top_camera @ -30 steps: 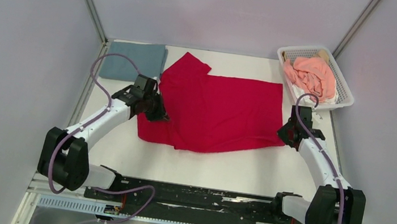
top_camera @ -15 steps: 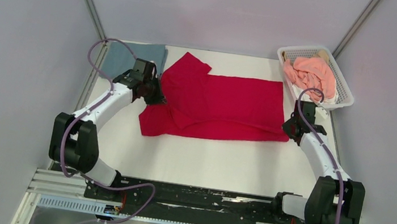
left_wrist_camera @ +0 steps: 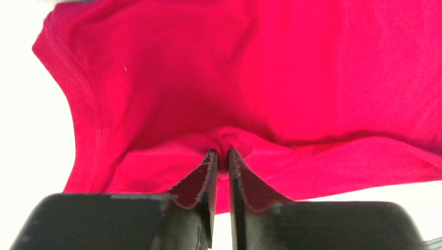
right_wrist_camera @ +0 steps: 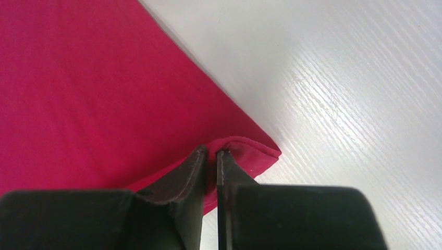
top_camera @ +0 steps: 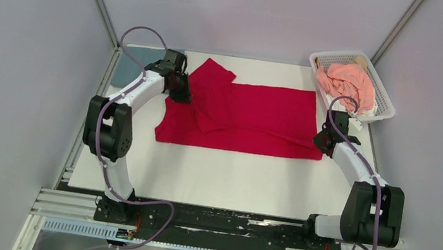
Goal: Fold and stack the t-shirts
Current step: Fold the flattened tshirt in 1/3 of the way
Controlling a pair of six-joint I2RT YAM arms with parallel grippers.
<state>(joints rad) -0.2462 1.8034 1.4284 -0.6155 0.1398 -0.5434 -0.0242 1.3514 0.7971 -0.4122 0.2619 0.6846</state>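
Lying flat, the red t-shirt is folded over

red t-shirt partly folded, pink t-shirt in basket

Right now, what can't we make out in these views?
- Grey-blue shirt: top view, left arm covers part; fold unclear.
- Basket: top view, pink shirt hides what lies beneath.
- Red shirt: wrist views cut it off at frame edges; layers pinched in left tool and right tool hidden.

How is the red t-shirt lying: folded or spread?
Partly folded: the red t-shirt has its near edge doubled over, layers showing where the right gripper and left gripper pinch it.
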